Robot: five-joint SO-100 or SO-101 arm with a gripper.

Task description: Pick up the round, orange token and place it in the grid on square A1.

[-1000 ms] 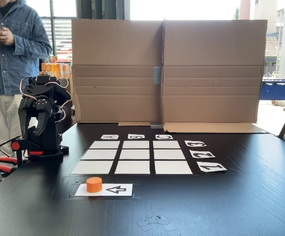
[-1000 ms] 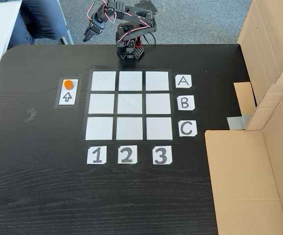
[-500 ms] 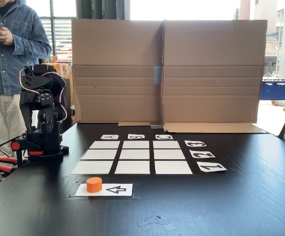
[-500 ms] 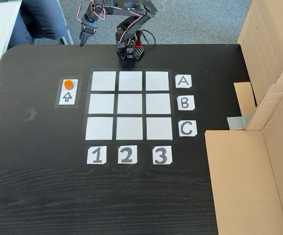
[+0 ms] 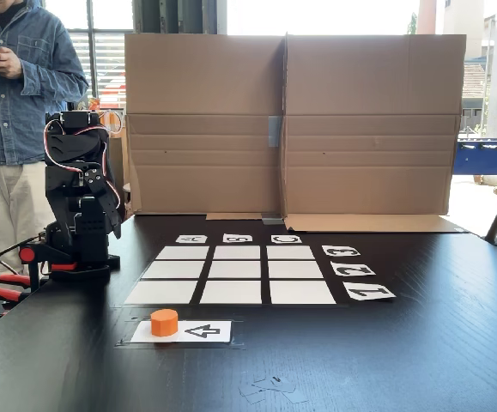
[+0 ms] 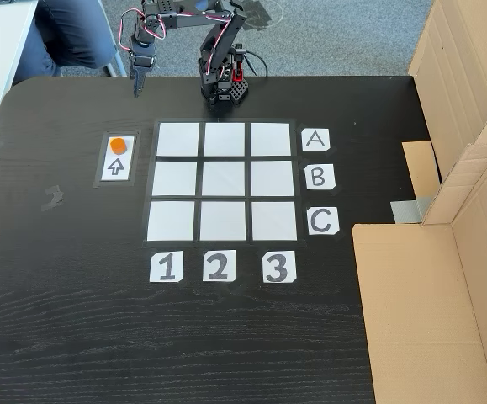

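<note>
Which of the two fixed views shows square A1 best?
The fixed view from above: square A1 lies flat to the camera, lined up with tag A and tag 1, all upright and readable. In the low fixed view, it is the foreshortened near-left cell, with its tags turned sideways.

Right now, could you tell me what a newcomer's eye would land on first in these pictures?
Probably the bright orange token, sitting on a white arrow card left of the grid in the view from above. Next, the black arm at the table's far edge, its gripper pointing down at bare tabletop beyond the token. A tall cardboard wall closes one side.
</note>
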